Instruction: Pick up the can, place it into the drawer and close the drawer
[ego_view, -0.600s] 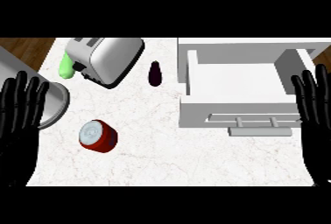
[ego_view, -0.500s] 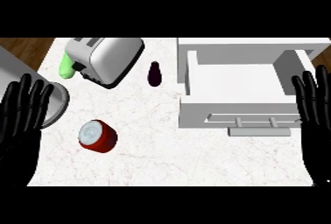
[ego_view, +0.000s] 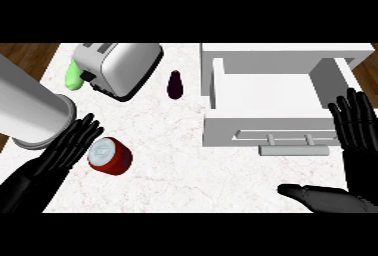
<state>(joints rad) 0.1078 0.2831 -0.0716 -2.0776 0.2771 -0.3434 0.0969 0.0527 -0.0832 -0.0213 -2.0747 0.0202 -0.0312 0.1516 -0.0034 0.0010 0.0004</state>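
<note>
One red can (ego_view: 109, 156) on the counter (ego_view: 184, 165), one open drawer (ego_view: 269, 107), one toaster (ego_view: 122, 65), one eggplant (ego_view: 175, 84). Left hand (ego_view: 65, 150) beside the can, fingers straight; right hand (ego_view: 359, 131) spread, holding nothing.

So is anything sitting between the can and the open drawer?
Nothing visible does. The red can lies beside the left hand, and bare counter runs from it to the open drawer. The eggplant and toaster sit farther back.

The green thing (ego_view: 73, 76) behind the toaster (ego_view: 122, 66) is half hidden — too little shows to name it. Left of the toaster, a grey cylinder (ego_view: 29, 117) runs off the frame's left edge — its far end unseen.
</note>
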